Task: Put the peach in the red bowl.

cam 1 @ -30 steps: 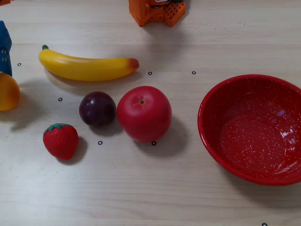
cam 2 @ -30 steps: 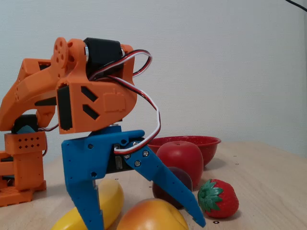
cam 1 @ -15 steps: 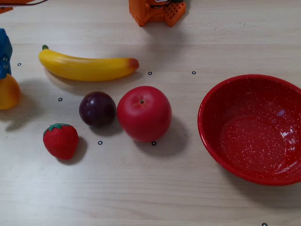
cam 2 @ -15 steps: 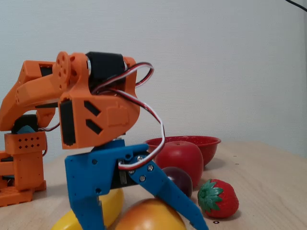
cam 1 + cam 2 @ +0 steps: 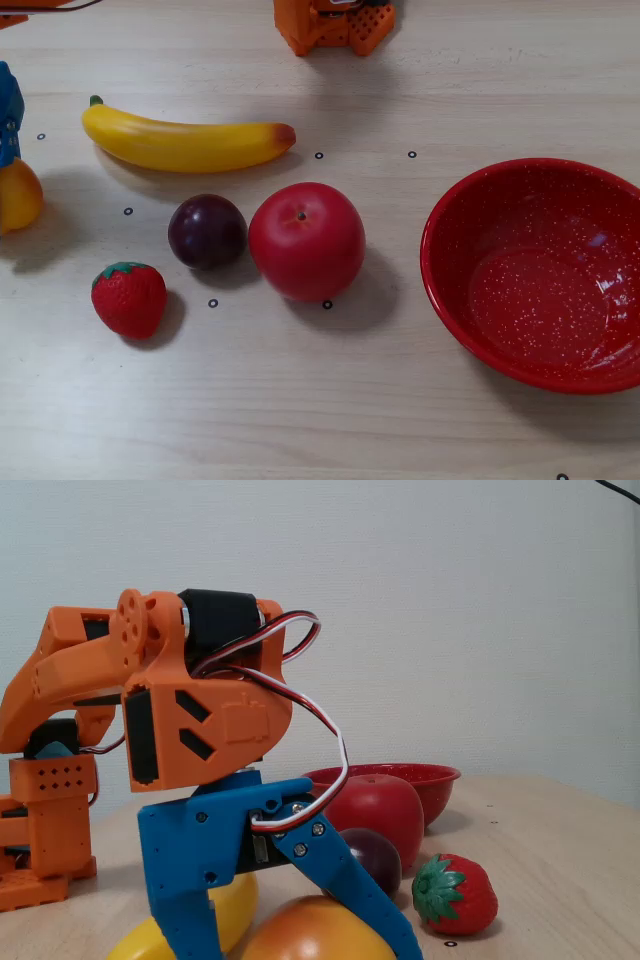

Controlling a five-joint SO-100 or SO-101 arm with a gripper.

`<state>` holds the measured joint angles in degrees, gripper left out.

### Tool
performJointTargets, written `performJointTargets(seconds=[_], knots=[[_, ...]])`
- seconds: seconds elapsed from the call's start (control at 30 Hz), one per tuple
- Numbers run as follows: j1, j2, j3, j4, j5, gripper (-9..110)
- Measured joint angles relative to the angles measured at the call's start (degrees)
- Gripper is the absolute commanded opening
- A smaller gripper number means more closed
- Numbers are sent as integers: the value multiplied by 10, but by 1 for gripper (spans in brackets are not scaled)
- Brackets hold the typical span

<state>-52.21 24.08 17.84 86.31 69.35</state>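
1. Nearest you in the fixed view is your blue two-finger gripper (image 5: 300,945), pointing down with its fingers spread on either side of the round yellow-orange peach with a reddish blush (image 5: 315,932). One blue finger (image 5: 365,890) slants across the peach's right shoulder, and the other comes down on its left. Whether the pads actually press the fruit, you cannot tell from here.
2. Look at the overhead view: the peach (image 5: 18,197) sits at the far left edge, half cut off, with a sliver of the blue gripper (image 5: 9,112) just above it.
3. Just behind the peach in the fixed view, the long yellow toy banana (image 5: 225,912) peeks out low between the fingers. From overhead, the banana (image 5: 185,142) lies lengthwise near the top of the fruit group.
4. Next, to the right, the glossy red toy strawberry with a green cap (image 5: 455,895) stands on the pale wood-grain table (image 5: 560,880).
5. Behind that is the dark purple plum (image 5: 368,858), touching or nearly touching the big red apple (image 5: 378,810). The overhead view shows the plum (image 5: 207,231) just left of the apple (image 5: 306,240).
6. Farthest back is your large glossy red bowl with fine white speckles (image 5: 430,778), upright and partly hidden by the apple. From overhead, the bowl (image 5: 480,200) sits at the right, well apart from the peach, with nothing inside.
7. Above it all is the orange arm body (image 5: 190,720) with looping wires.
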Motion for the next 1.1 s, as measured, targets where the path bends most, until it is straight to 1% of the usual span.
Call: performJointTargets(seconds=[0.07,0.1,0.17,0.23,0.43,0.53,0.63,0.8,0.87,0.97,1.1], knots=[[0,0,0,0,11,30],[0,0,0,0,14,24],[0,0,0,0,20,6],[0,0,0,0,21,0],[0,0,-4,0,22,0],[0,-2,-31,3,24,0],[0,-2,-61,18,1,0],[5,12,-61,72,-56,0],[18,47,-61,98,-85,0],[66,151,-61,128,-138,0],[173,311,-51,149,-225,0]])
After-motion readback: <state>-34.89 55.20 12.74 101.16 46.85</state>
